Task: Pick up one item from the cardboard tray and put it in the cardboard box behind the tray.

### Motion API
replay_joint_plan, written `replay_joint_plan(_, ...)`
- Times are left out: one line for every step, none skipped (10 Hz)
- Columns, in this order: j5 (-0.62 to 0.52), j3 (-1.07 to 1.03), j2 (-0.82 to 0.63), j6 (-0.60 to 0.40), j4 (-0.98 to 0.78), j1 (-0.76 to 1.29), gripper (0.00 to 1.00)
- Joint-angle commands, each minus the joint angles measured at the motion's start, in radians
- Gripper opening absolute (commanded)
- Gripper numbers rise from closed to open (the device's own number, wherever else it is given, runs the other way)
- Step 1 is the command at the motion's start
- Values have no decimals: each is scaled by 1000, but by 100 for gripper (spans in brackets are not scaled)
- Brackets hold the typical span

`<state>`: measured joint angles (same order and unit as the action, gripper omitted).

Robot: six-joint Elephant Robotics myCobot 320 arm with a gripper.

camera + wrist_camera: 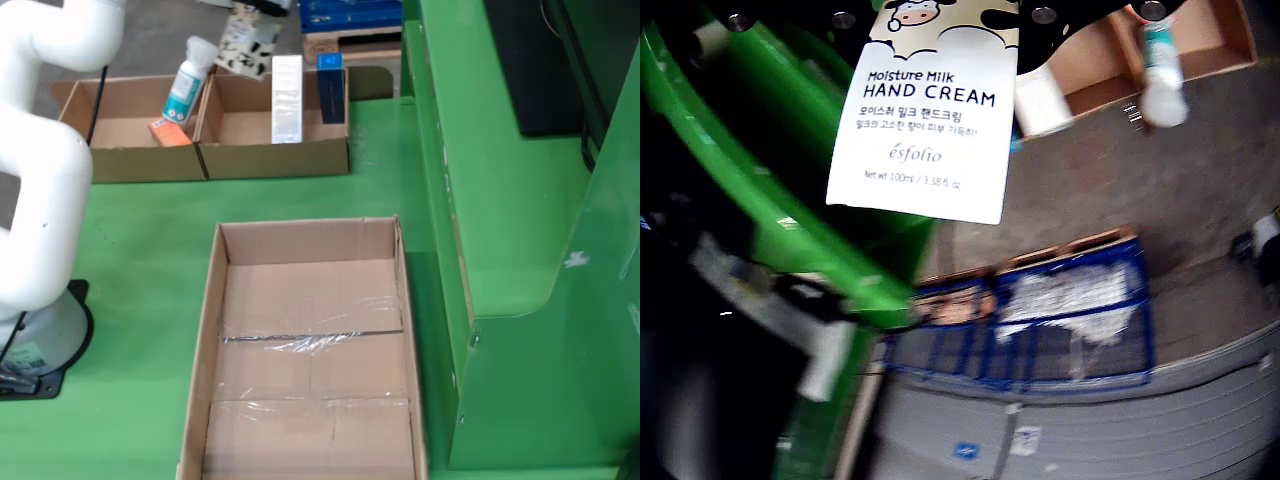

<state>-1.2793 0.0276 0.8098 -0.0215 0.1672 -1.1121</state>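
Note:
In the wrist view a white hand cream box (pixel 925 110) with a cow print hangs from the top edge. My gripper (pixel 940 12) is shut on its upper end, black finger parts showing on both sides. The still view shows the same box (pixel 243 38) held up by the gripper (pixel 262 8) at the top, behind the two cardboard trays (pixel 120 165). The trays hold a white-and-teal bottle (pixel 183 85), an orange item (pixel 170 132), a tall white box (pixel 287 98) and a dark blue box (pixel 331 85). The large empty cardboard box (pixel 215 300) lies in front of the trays.
The white arm (pixel 45 170) and its base stand at the left of the green table (pixel 130 260). A tall green frame (pixel 500 200) rises on the right. Blue crates (pixel 1070 310) lie on the grey floor below the gripper. The bottle (pixel 1162 70) lies in a tray (pixel 1230 40).

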Motion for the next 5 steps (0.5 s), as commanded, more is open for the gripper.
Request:
replay_joint_plan(-71,-28,-45,-2,-83,-466,0)
replay_joint_plan(-97,-28,-56,1,-114,-487,0)
replay_joint_plan(-129,-28,-65,7,-154,-509,0)
replay_joint_plan(-147,-28,-75,11,-179,-528,0)
replay_joint_plan(-160,-28,-90,14,-209,-555,0)
